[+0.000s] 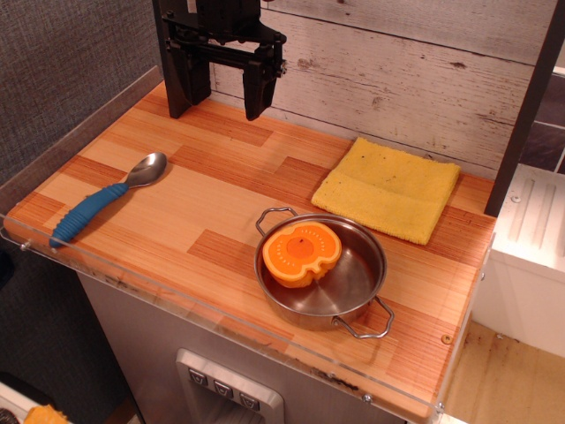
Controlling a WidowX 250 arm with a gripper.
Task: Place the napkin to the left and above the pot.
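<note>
At the back right of the table [203, 212], just behind the pot [322, 276], the napkin [388, 187] lies flat; soft and light, it is best pinched at an edge. The gripper [221, 84] is held open and empty, well apart.

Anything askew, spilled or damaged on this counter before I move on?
Nothing spilled or damaged. One oddity: an orange toy piece sits tilted inside the pot. The napkin lies flat, the spoon rests apart at left, and the open gripper holds nothing.
</note>
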